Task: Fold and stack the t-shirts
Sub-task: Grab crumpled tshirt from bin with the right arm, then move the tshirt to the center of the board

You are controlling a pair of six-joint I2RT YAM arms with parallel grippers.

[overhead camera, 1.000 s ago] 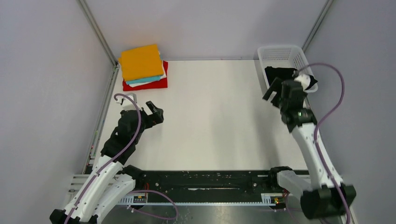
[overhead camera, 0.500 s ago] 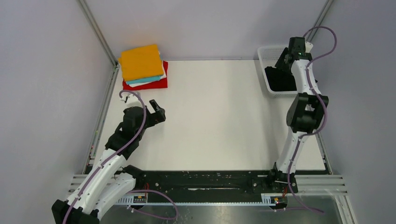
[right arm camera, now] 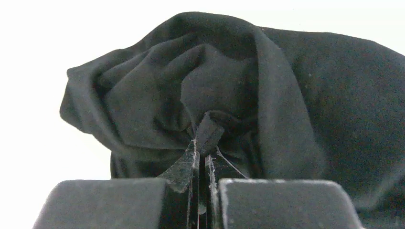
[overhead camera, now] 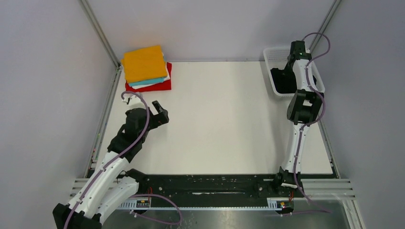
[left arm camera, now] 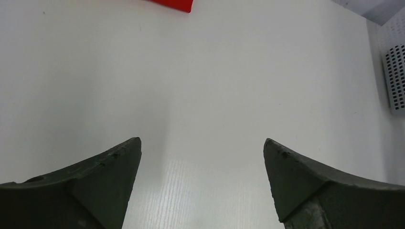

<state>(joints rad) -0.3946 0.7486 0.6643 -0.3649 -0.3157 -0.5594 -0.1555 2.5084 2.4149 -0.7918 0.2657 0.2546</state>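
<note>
Our right pincer (right arm camera: 202,145) is pinched on only a thin ridge of the black t-shirt (right arm camera: 305,90), bunched just beyond its tips in the basket (overhead camera: 279,49), so we fear the cloth slipping free when lifted.

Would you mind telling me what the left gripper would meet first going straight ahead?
The left gripper would probably meet only the bare white tabletop; depth is hard to judge.
</note>
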